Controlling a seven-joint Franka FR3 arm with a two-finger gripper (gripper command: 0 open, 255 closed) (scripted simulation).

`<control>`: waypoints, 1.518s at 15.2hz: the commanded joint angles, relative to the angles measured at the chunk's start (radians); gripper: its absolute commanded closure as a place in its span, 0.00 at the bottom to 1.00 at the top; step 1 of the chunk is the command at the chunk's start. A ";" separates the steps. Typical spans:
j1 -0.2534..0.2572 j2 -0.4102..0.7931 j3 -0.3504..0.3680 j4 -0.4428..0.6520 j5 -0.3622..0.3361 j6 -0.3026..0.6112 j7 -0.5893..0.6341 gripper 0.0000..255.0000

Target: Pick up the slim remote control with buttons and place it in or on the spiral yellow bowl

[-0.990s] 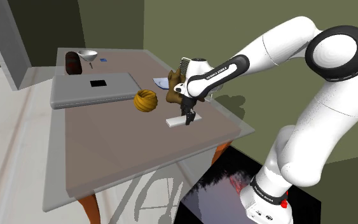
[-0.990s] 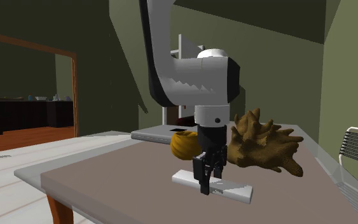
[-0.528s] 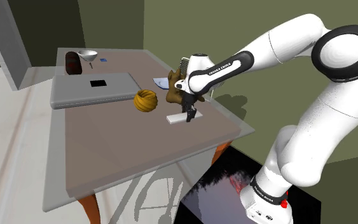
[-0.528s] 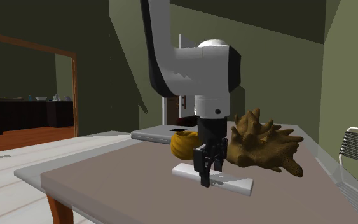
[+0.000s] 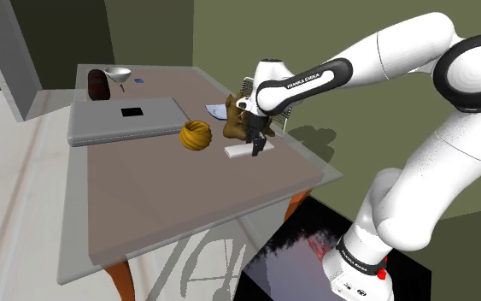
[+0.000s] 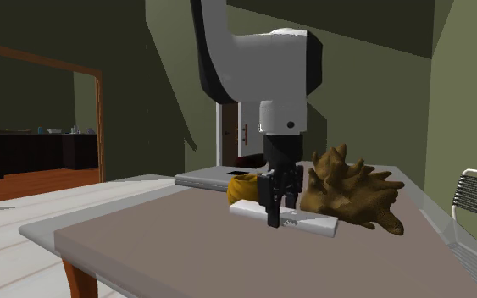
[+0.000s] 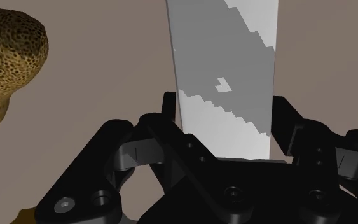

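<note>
The slim remote (image 5: 240, 150) is a plain white bar, and it is in the grasp of the gripper (image 5: 256, 147), not lying free on the table (image 5: 170, 188). In the wrist view the two black fingers (image 7: 171, 121) press on the long edges of the remote (image 7: 225, 76), so the narrow width fits between them. The grip seems to be near the middle. I judge this is why the bar sticks out to both sides of the gripper in the second exterior view and hangs nearly level there. The remote (image 6: 304, 223) looks a little above the table top, so I think the lift is under way.

In the shoulder view the spiral yellow bowl (image 5: 195, 135) stands near, at about ten o'clock from the remote. A brown spiky thing (image 5: 232, 126) stands just beside, at about eleven o'clock. In the second exterior view the bowl (image 6: 243, 190) is partly hidden behind the gripper.

The carry to the bowl is short. A free end could touch the brown spiky thing (image 6: 355, 199), so more height before the sideways move seems wise.
</note>
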 commanded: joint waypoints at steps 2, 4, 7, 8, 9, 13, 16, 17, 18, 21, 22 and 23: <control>0.000 -0.021 0.003 0.025 -0.005 -0.046 0.004 1.00; 0.000 -0.034 0.005 0.041 -0.007 -0.074 0.006 1.00; 0.000 -0.051 0.008 0.066 -0.010 -0.116 0.009 1.00; 0.000 -0.056 0.009 0.075 -0.011 -0.130 0.010 1.00; 0.000 -0.061 0.009 0.084 -0.012 -0.143 0.010 1.00; 0.000 -0.079 0.013 0.122 -0.014 -0.199 0.013 1.00; 0.001 -0.089 0.016 0.152 -0.015 -0.240 0.014 1.00; 0.001 -0.093 0.017 0.163 -0.015 -0.254 0.014 1.00; 0.001 -0.095 0.017 0.174 -0.015 -0.267 0.014 1.00; 0.008 -0.062 0.021 0.228 -0.005 -0.289 0.017 1.00; 0.014 -0.024 0.022 0.267 0.006 -0.291 0.019 1.00; 0.019 0.014 0.024 0.307 0.016 -0.294 0.021 1.00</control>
